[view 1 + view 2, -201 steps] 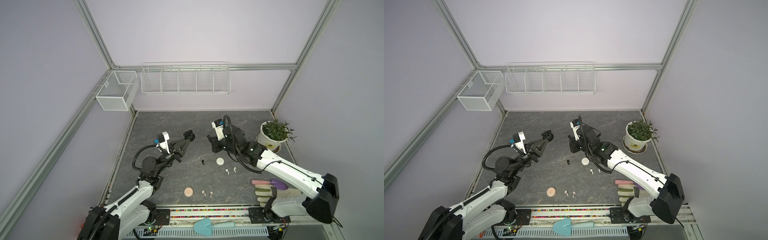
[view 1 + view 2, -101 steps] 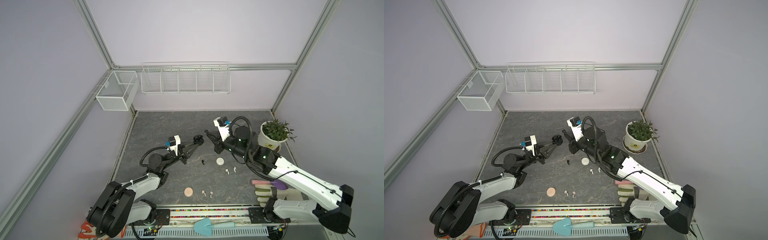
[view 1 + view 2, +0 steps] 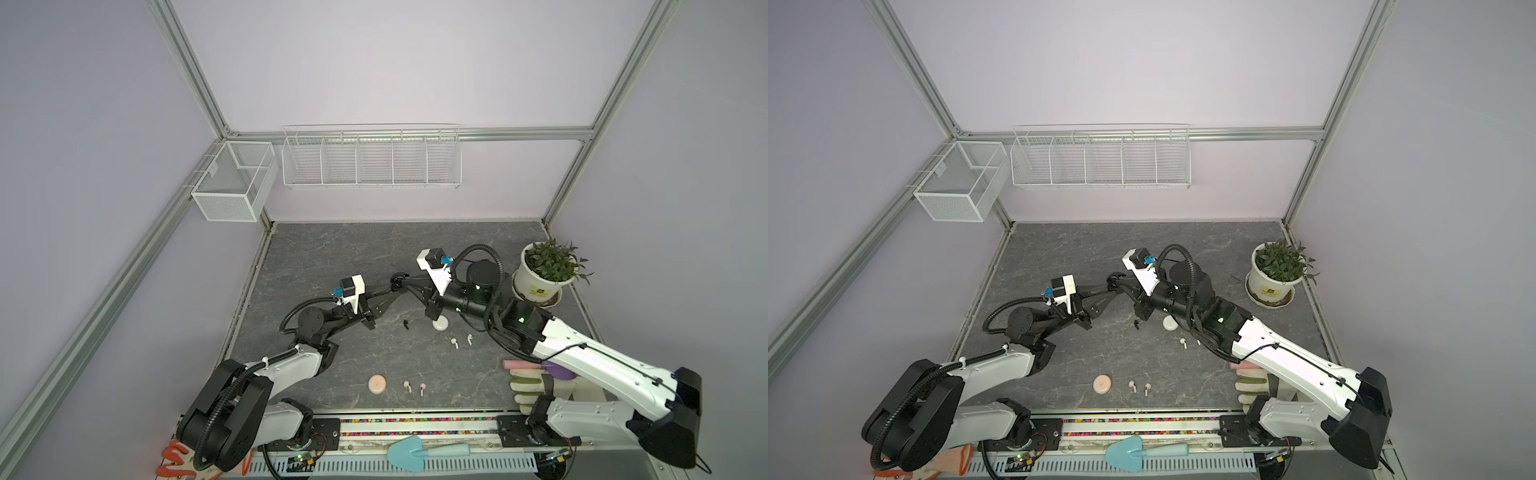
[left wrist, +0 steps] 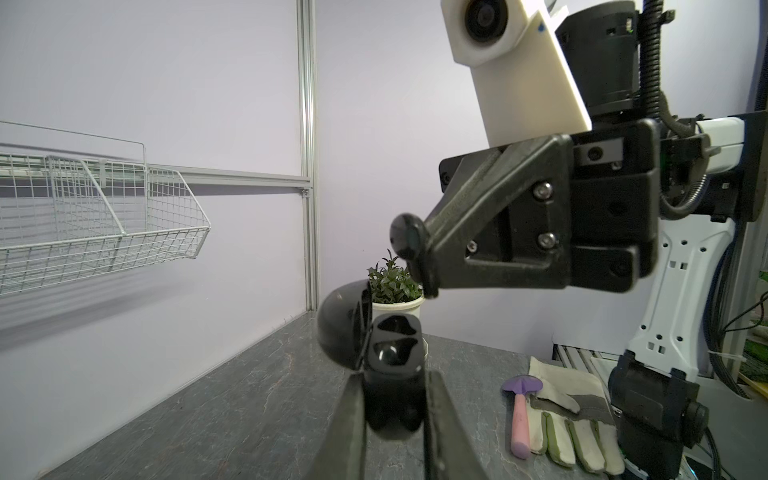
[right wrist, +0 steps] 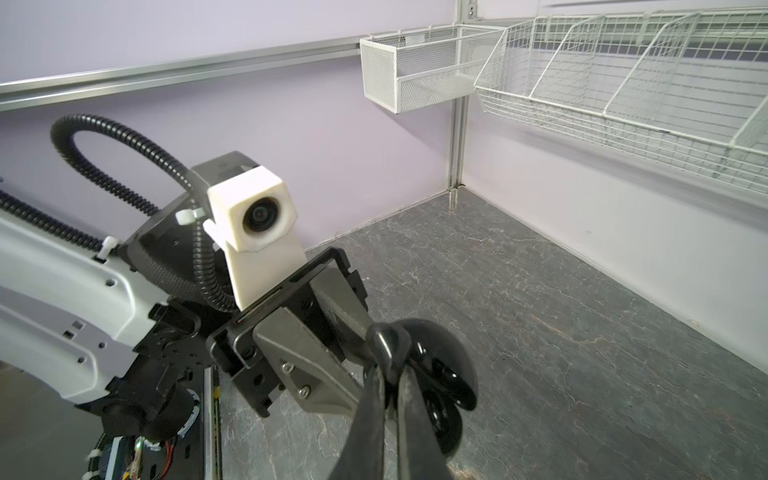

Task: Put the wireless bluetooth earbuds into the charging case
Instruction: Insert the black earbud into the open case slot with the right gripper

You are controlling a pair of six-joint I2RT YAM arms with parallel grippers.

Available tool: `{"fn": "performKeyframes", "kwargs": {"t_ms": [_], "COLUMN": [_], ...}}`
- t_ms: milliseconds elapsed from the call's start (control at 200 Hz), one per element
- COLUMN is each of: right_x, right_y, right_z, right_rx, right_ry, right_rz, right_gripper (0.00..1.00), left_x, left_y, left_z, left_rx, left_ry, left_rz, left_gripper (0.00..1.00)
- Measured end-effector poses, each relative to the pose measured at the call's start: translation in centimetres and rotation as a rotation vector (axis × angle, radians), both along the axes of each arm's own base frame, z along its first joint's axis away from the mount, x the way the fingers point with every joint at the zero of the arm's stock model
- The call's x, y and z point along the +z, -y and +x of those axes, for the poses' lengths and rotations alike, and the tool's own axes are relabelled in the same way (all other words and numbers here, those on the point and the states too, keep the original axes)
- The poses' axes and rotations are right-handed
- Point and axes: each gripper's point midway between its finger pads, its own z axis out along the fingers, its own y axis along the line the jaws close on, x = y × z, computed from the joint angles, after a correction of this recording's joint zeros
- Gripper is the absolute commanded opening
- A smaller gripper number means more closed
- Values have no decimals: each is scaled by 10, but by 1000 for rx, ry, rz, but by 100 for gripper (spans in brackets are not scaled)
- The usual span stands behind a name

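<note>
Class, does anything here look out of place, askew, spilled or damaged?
Nothing looks spilled or damaged. One oddity: a black earbud lies alone on the table, while a second black earbud is pinched in the right gripper near the open black case held aloft by the left gripper. The white pair and pink pair lie together.

The dark grey marbled tabletop (image 3: pixel 332 257) carried a round white case (image 3: pixel 440 325) near its middle, a black earbud (image 3: pixel 406 323) just left of that case and two white earbuds (image 3: pixel 454 343) just in front-right of it. Well in front of the white case lay a pink case (image 3: pixel 377 383) and two pale pink earbuds (image 3: pixel 407 386); a potted plant (image 3: pixel 536 284) stood behind-right of it, a glove (image 3: pixel 528 386) and purple trowel (image 4: pixel 522 383) front-right.
</note>
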Motion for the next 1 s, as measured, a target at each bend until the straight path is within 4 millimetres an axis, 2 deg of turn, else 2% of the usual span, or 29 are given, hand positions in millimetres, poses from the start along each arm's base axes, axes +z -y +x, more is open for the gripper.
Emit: {"fn": "performKeyframes", "kwargs": {"t_ms": [205,700,1000], "right_x": [0,-9,-2], "right_y": [-2,-7,-7], "right_z": [-5,0,1], "right_rx": [42,43,41], "right_ry": [18,13,20], "right_rz": [-6,-32,-24], "right_gripper": [7,7,7], "left_x": [1,5,5], "left_y": [0,-2,-2], "left_z": [0,0,0], "left_rx": [1,10,9], "left_ry": [2,11,8], "left_rz": [-2,-13,-15], "left_gripper": [0,0,0]}}
